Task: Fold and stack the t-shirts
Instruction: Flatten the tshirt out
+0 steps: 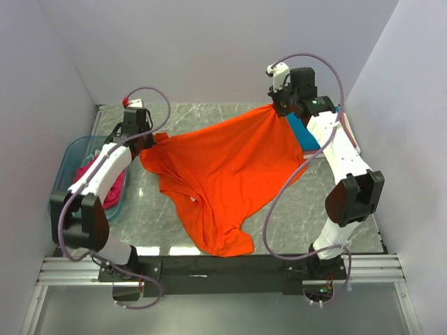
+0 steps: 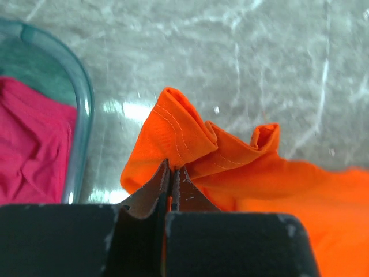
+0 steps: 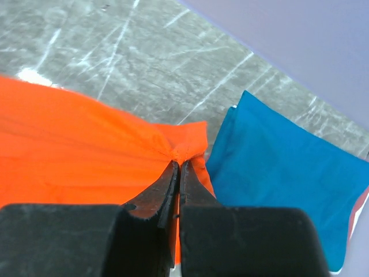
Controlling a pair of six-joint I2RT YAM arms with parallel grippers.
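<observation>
Tub: one translucent blue tub (image 1: 64, 162) stands at the left edge of the worktop (image 1: 318, 206), just beside my left arm.
In the tub: one magenta t-shirt (image 2: 29, 147) lies crumpled inside. Above it in the left wrist view there is a teal patch, and I cannot tell whether that is cloth or the tub's floor.
Orange t-shirt: one orange t-shirt (image 1: 223, 171) is stretched between my two grippers across the middle of the worktop. Its lower part sags in folds toward the near edge.
Left gripper: my left gripper (image 2: 172, 171) has its jaws pressed together on a bunched, hemmed corner of the orange t-shirt, close to the tub's rim.
Right gripper: my right gripper (image 3: 179, 168) is clamped tight on the opposite corner, at the far right of the worktop.
Folded pile: one teal blue t-shirt (image 3: 282, 164) lies folded flat just beside the right gripper. A pinkish edge peeks from beneath it, and I cannot tell how many lie under there.
Count: one tub, two grippers, and three t-shirts clearly seen (orange, magenta, teal blue).
</observation>
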